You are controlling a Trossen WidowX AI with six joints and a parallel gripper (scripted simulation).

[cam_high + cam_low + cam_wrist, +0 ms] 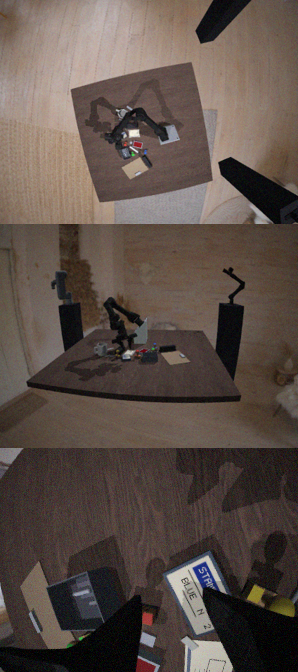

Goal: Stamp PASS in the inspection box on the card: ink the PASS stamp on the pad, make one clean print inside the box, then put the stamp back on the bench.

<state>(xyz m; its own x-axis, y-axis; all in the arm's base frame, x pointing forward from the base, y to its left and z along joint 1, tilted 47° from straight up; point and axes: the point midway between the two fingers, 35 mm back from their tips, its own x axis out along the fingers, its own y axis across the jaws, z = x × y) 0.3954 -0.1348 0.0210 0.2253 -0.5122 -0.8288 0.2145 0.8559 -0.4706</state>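
My gripper [110, 137] [123, 344] [172, 597] is half open with nothing between the fingers. It hangs low over the left end of a cluster of small items on the dark table [176, 88]. The red ink pad [138, 144] [143, 350] lies just right of it. Small stamps with coloured knobs stand nearby: green [133, 153], blue [145, 152], red [125, 144] and yellow [256, 593]. I cannot read which one is PASS. The tan card [131, 167] [172, 358] lies at the front of the cluster with a small white box [138, 173] near one edge.
A white mug [121, 113] [100, 349] stands behind the gripper. A dark box [124, 153] [87, 600], a cream block [133, 132], a blue-and-white label card [196, 591] and a black bar [146, 161] crowd the cluster. The arm's grey base plate [173, 134] is at the right.
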